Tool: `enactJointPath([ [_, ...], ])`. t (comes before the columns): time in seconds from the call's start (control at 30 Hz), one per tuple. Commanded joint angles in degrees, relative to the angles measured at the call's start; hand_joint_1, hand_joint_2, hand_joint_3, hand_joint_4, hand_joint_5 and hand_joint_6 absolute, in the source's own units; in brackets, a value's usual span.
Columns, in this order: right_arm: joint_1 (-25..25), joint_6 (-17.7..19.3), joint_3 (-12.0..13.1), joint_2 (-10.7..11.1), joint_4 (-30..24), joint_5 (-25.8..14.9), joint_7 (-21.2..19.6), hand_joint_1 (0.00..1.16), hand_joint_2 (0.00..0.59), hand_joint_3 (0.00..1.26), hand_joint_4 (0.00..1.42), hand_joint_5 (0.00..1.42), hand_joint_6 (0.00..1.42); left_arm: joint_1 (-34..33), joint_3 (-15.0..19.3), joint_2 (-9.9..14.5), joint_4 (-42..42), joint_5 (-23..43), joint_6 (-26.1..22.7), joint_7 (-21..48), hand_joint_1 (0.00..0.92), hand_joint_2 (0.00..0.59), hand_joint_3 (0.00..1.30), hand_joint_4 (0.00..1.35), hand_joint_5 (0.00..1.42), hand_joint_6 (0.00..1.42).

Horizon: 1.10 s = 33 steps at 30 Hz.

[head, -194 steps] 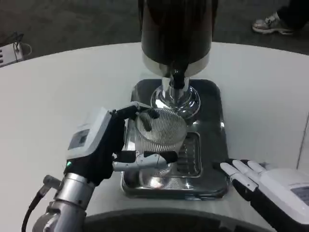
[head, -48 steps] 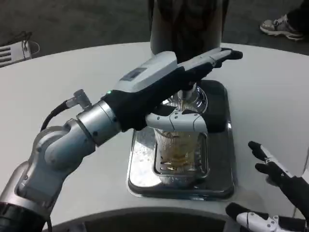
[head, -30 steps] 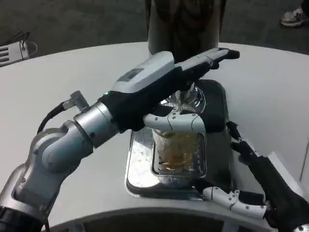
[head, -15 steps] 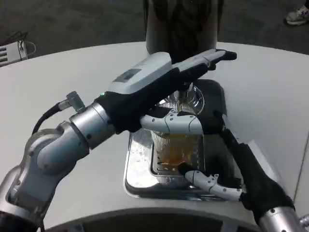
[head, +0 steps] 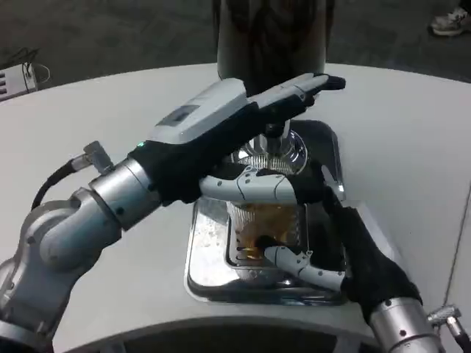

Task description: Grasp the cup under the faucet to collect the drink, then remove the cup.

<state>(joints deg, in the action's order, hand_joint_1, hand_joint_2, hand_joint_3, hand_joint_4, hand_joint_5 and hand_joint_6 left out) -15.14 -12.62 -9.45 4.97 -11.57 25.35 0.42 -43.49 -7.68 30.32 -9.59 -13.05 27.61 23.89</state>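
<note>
A ribbed clear cup (head: 265, 220) with amber drink in it stands on the grate of the steel drip tray (head: 200, 273), under the faucet (head: 277, 132) of the dark drink dispenser (head: 271, 37). My left hand (head: 221, 132) reaches over the cup. Its fingers (head: 302, 87) lie stretched out on top of the faucet, and its thumb crosses above the cup's rim. My right hand (head: 352, 254) reaches around the cup from the right: the thumb curls across the lower front of the cup and the dark fingers lie along its far right side. The left hand hides the cup's rim.
The dispenser stands at the back of the tray on the round white table (head: 88, 147). The table's front edge runs just below the tray. A power strip (head: 15, 73) lies on the floor at far left and a shoe (head: 450, 20) shows at top right.
My right hand has come in from the lower right and reached around the cup. The left hand has moved up and is now stretched over the faucet. The cup now holds amber drink; 6.5 s ago it was empty.
</note>
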Motion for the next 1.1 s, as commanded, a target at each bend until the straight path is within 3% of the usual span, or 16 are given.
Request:
enactJointPath([
  [0.03, -1.06, 0.72, -0.34, -0.59, 1.22, -0.68, -0.69, 0.73, 0.234, 0.0, 0.0, 0.04, 0.02, 3.46, 1.14, 0.21, 1.13, -0.45, -0.59, -0.99, 0.0, 0.07, 0.12, 0.05, 0.14, 0.22],
  [0.57, -2.31, 0.58, -0.76, -1.0, 2.21, -1.97, -0.79, 0.73, 0.234, 0.0, 0.0, 0.03, 0.02, 11.3, 8.78, -5.58, 6.62, -0.75, 7.05, -16.75, 0.0, 0.088, 0.19, 0.16, 0.25, 0.31],
  [0.87, -3.14, 0.57, -1.16, -1.2, 3.1, -2.19, -1.31, 0.73, 0.234, 0.0, 0.0, 0.04, 0.02, 21.37, 12.93, -4.28, 15.36, -0.21, 2.9, -15.84, 0.0, 0.087, 0.21, 0.18, 0.28, 0.33],
  [1.1, -3.88, 0.87, -1.55, -1.8, 4.14, -2.32, -1.79, 0.73, 0.234, 0.0, 0.0, 0.04, 0.02, 35.95, 17.97, -4.97, 24.16, -1.88, -0.13, -17.11, 0.0, 0.088, 0.2, 0.14, 0.24, 0.29],
])
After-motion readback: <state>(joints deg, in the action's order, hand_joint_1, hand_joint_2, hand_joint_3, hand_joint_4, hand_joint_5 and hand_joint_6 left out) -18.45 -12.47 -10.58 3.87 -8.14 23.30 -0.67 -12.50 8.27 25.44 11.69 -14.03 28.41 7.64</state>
